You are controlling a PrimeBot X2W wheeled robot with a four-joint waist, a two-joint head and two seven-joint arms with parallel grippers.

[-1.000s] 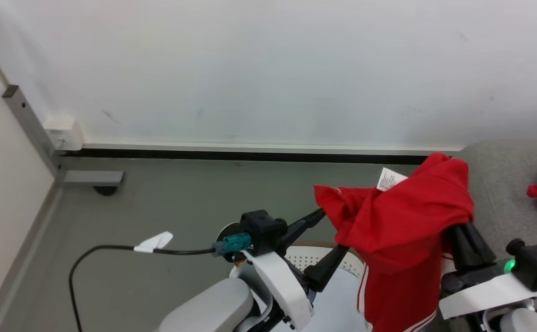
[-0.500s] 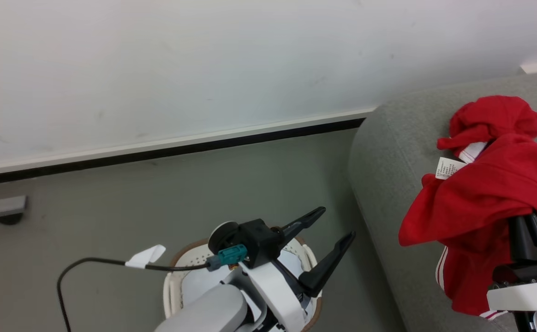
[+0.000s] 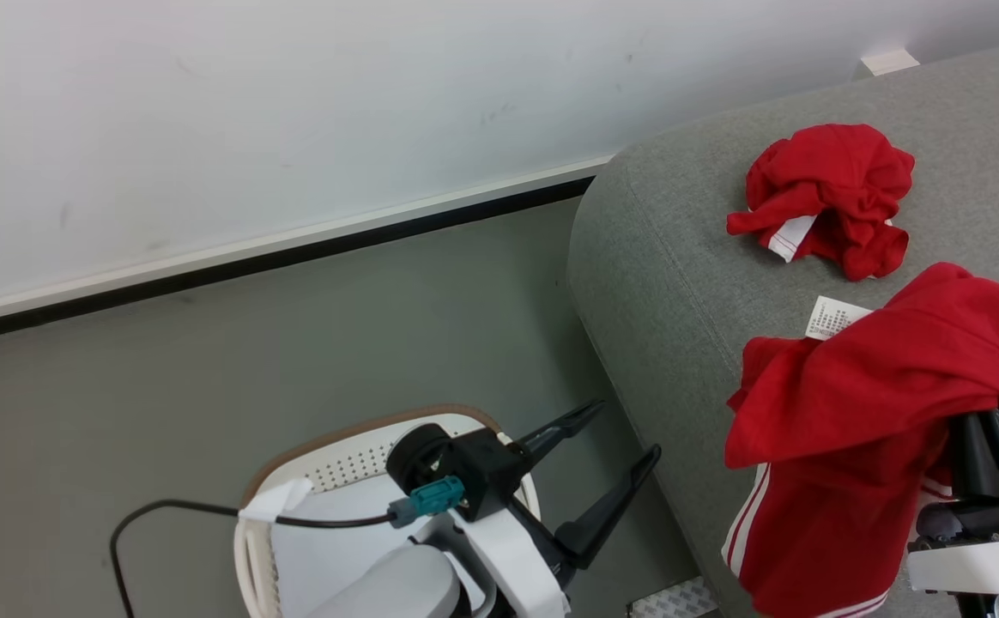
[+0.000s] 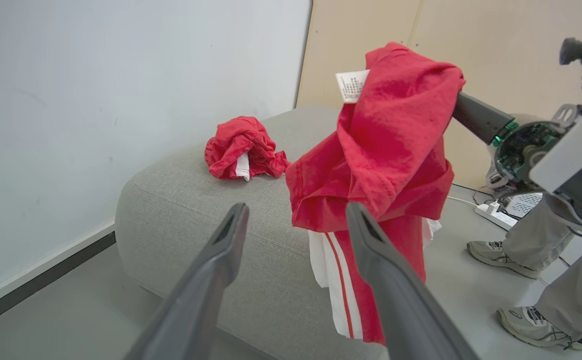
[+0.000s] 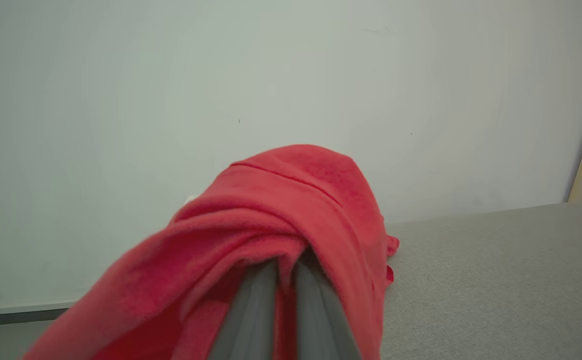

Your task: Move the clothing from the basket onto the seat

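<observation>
My right gripper (image 3: 984,438) is shut on a piece of the clothing (image 3: 868,412), a red garment with white stripes. It hangs draped over the fingers above the front left edge of the seat (image 3: 662,257), a grey sofa. In the right wrist view the red cloth (image 5: 281,215) covers the closed fingers (image 5: 311,310). Another red garment (image 3: 826,197) lies crumpled further back on the seat. My left gripper (image 3: 626,427) stands open and empty above the floor beside the white basket (image 3: 336,455), whose base shows bare white.
A white wall with a dark skirting strip (image 3: 293,253) runs behind the grey floor. A black cable (image 3: 173,511) loops from the left wrist. In the left wrist view a person's legs and shoes (image 4: 496,252) stand beyond the seat, near a power strip (image 4: 493,212).
The head camera has swung right, bringing the seat into full view. The right gripper has carried the red garment from above the basket to above the seat's edge. The left gripper stays open.
</observation>
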